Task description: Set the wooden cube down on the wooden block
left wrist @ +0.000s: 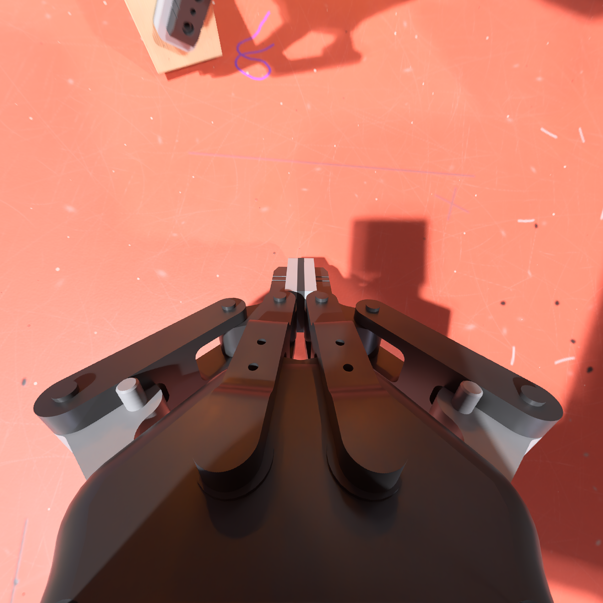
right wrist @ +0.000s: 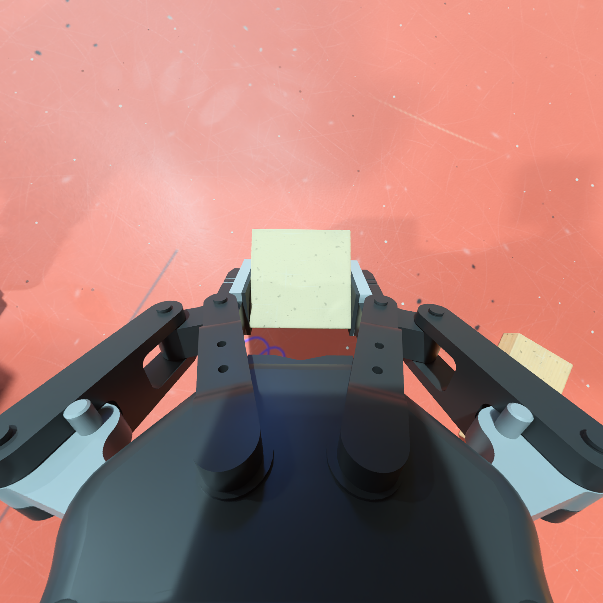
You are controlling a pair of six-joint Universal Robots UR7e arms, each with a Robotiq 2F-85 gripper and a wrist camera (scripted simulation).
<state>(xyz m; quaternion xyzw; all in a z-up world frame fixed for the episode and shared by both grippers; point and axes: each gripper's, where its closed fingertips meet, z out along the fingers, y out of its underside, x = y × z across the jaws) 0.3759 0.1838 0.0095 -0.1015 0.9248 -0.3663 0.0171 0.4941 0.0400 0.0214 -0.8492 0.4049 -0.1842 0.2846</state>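
In the right wrist view my right gripper [right wrist: 301, 287] is shut on a pale wooden cube [right wrist: 300, 280] and holds it above the red table. A tan wooden block [right wrist: 538, 362] lies on the table to the lower right, partly hidden behind my right gripper's linkage and apart from the cube. In the left wrist view my left gripper [left wrist: 300, 274] is shut and empty, low over the table. At the top left of that view a tan wooden piece [left wrist: 199, 55] shows with a finger of the other gripper [left wrist: 181, 26] across it; I cannot tell whether it is the cube or the block.
The red tabletop [left wrist: 293, 146] is scratched and speckled. A purple scribble [left wrist: 253, 62] is drawn on it beside the wooden piece, and shows under the held cube in the right wrist view [right wrist: 264, 347]. Arm shadows fall across the table's top right.
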